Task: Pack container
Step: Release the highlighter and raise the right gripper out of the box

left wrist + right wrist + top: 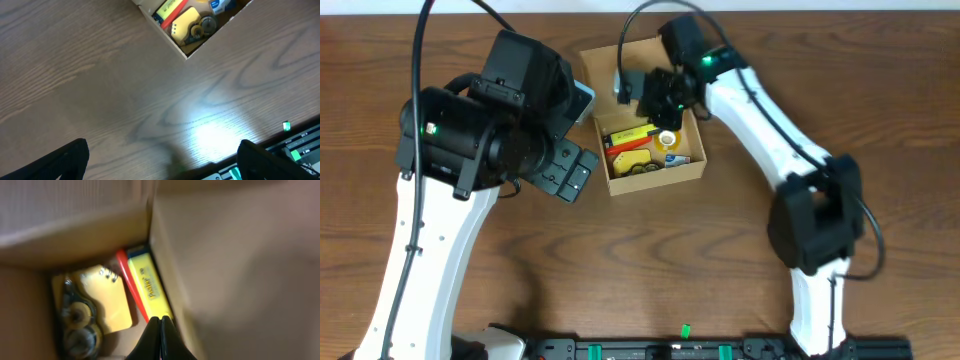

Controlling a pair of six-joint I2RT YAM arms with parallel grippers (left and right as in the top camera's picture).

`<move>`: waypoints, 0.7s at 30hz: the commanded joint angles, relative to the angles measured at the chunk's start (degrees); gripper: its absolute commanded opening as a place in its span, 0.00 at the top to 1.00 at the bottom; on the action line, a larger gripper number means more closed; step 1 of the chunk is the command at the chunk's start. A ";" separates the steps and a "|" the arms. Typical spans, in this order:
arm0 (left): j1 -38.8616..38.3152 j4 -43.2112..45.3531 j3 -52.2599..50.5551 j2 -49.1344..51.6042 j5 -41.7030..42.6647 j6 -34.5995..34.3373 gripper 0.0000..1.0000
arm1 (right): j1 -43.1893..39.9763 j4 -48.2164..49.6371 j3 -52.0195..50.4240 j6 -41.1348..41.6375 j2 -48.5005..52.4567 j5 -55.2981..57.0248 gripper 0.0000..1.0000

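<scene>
The open tan cardboard container (660,178) stands at the table's middle back, its flap lid (620,55) raised behind. Inside lie a yellow pad (630,133), a red pen (623,144), a yellow tape dispenser (638,165) and a blue-white item (676,157). My right gripper (658,100) hangs above the box. In the right wrist view its fingers (161,324) are shut and empty to the right of the yellow pad (146,282), beside the red pen (129,282) and dispenser (102,300). My left gripper (570,172) is open and empty left of the box; the left wrist view shows the box corner (172,44).
Bare wooden table lies under my left fingers (160,162). A black rail with green lights (685,330) runs along the front edge and also shows in the left wrist view (295,145). A cable loops over the box's back by the right arm.
</scene>
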 commanded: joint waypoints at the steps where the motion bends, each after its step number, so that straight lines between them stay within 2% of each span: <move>1: 0.07 -1.42 0.92 -0.57 -0.26 0.39 0.05 | -0.70 0.07 0.00 3.02 -6.82 -1.20 0.99; 4: 0.07 -1.42 0.92 -0.57 -0.24 0.39 0.05 | -2.32 0.68 0.00 5.22 -9.22 -1.01 0.99; 9: 0.07 -1.42 0.92 -0.57 -0.26 0.39 0.05 | -9.46 4.63 -0.02 20.00 -8.94 -1.31 0.99; 13: 0.07 -2.23 0.92 -0.57 -0.50 0.42 0.05 | -14.16 4.94 -0.02 22.73 -7.52 -1.46 0.99; 17: 0.07 -2.38 0.92 -0.57 -0.42 0.39 0.05 | -17.75 1.51 -0.02 26.62 -3.45 -1.05 0.98; 21: 0.07 -2.38 0.92 -0.57 -0.42 0.39 0.05 | -18.23 -8.13 -0.02 26.95 3.13 -1.03 0.98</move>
